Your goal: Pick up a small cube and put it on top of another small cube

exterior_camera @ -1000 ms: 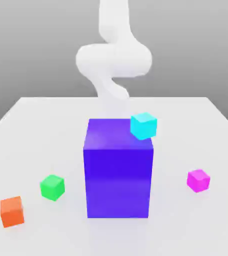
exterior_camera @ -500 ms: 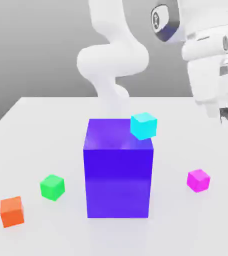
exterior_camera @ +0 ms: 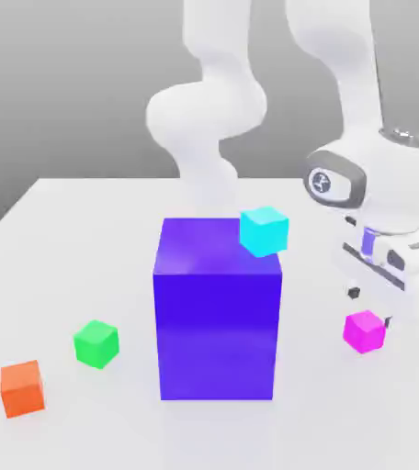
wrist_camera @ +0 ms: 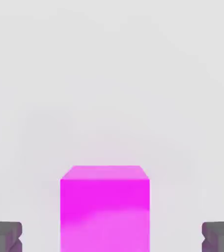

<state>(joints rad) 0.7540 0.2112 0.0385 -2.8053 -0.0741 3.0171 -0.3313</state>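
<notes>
Pink small cube now under lowered claw

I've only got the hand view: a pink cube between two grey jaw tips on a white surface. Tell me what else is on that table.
Observer: A big purple block stands mid-table, toward the exterior view's left of the small cube.
Operator: Say what's on top of that block.
Observer: A cyan cube sits at its upper corner on the exterior view's right.
Operator: List any other small cubes.
Observer: A green cube and an orange cube lie apart on the table, toward the exterior view's left of the block.
Operator: Report the gripper.
Observer: The gripper hangs over the small cube, jaws open.
</notes>
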